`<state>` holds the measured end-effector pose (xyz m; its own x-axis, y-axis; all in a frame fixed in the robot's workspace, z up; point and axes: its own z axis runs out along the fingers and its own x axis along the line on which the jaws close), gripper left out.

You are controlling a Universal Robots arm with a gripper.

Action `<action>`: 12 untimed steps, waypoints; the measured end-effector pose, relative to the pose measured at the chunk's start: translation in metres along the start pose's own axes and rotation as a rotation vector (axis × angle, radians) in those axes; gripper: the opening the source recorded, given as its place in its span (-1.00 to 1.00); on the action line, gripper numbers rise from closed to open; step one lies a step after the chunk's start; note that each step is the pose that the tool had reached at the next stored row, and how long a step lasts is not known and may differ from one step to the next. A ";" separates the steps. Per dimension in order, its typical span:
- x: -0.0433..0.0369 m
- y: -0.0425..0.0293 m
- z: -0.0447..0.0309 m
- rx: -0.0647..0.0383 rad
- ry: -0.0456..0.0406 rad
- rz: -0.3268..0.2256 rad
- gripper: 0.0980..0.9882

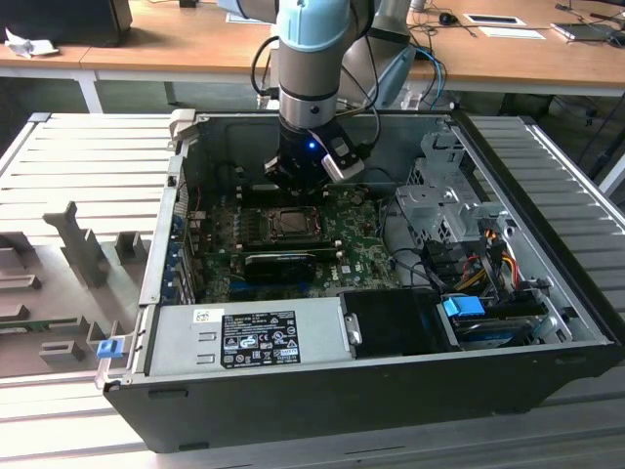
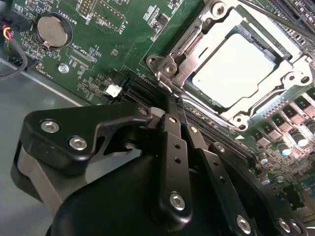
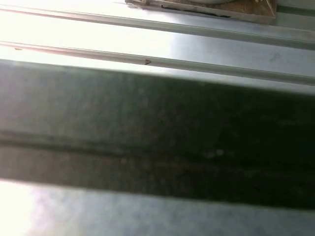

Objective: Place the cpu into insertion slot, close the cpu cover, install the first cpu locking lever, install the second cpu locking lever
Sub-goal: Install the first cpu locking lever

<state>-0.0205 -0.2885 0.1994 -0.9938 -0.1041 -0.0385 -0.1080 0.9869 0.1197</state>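
Arm: the robot arm (image 1: 309, 59) reaches down from above into the open computer case (image 1: 391, 391), near the case's far wall in the exterior view.
Gripper: the gripper (image 2: 170, 105) hangs low over the green circuit board (image 2: 98, 49), just beside a corner of the socket.
Fingers: in the second wrist view the two black fingers (image 2: 172, 147) lie side by side and look pressed together, with nothing between them; their tips seem to touch a thin metal bar at the socket's edge, but that spot is hard to see.
Cpu: the cpu (image 2: 236, 69) lies flat in the insertion slot (image 2: 268, 49), pale face up. It is a little longer one way than the other; its edges run in line with the socket's edges.
Cpu cover: the cpu cover (image 2: 290, 81) is a silver frame lying flat around the chip, and the pale face shows through its window.
Where in the case: in the exterior view the socket (image 1: 291, 223) sits on the board just in front of the gripper, with a long black card (image 1: 280, 262) nearer the camera.
Other things: a grey labelled box (image 1: 249, 337) fills the near side of the case. A round silver battery (image 2: 51, 30) sits on the board, well apart from the socket.
First wrist view: a dark band across pale ridged metal (image 3: 197, 44).
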 end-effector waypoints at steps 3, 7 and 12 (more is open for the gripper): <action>-0.0005 0.0014 -0.0111 0.000 -0.0002 0.000 -0.98; 0.0049 0.0036 -0.0245 0.000 0.0001 0.000 -0.98; 0.0071 0.0033 -0.0270 0.001 -0.0007 0.006 -0.98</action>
<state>-0.0286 -0.2893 0.2263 -0.9944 -0.0980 -0.0385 -0.1019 0.9876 0.1192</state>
